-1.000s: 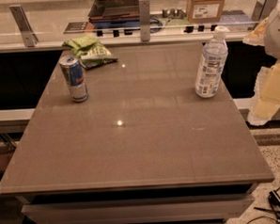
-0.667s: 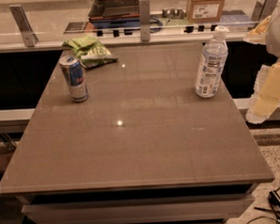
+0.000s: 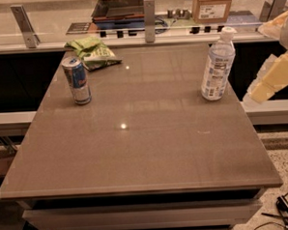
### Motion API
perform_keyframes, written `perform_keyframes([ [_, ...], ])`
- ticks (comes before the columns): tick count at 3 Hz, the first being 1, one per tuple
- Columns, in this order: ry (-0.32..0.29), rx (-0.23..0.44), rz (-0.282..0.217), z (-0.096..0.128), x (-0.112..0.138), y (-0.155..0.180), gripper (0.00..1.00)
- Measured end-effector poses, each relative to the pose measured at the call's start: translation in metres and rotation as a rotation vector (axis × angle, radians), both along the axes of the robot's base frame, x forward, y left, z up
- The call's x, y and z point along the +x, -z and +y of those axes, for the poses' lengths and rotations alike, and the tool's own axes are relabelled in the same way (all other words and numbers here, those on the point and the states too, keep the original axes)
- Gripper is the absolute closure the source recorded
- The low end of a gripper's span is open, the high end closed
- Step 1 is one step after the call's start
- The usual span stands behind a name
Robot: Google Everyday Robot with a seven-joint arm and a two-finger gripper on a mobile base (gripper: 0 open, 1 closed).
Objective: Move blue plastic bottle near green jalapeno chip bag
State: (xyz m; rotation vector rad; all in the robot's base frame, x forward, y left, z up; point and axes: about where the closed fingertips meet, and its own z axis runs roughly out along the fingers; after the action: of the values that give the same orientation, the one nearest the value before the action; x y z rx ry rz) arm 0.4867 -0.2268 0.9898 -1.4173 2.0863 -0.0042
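The blue plastic bottle [image 3: 218, 65] stands upright at the table's right side: clear, with a white cap and a white-and-blue label. The green jalapeno chip bag [image 3: 91, 52] lies crumpled at the far left of the table. My gripper [image 3: 270, 77] shows as cream-coloured parts at the right edge of the view, off the table and just right of the bottle, not touching it.
A blue-and-silver drink can [image 3: 77, 80] stands upright in front of the chip bag. The brown table [image 3: 145, 146] has a rail with metal posts [image 3: 149, 20] behind it. A cardboard box [image 3: 212, 4] sits on the counter beyond.
The cream arm parts at the right edge have shifted slightly up and left, toward the bottle. Bottle, can and bag have not moved.
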Motion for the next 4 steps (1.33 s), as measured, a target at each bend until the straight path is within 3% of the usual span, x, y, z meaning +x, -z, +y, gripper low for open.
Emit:
perform_keyframes([
  [2, 0.143, 0.212, -0.157, -0.027, 0.063, 0.006, 0.00],
  [4, 0.149, 0.491, -0.230, -0.015, 0.102, 0.032, 0.00],
])
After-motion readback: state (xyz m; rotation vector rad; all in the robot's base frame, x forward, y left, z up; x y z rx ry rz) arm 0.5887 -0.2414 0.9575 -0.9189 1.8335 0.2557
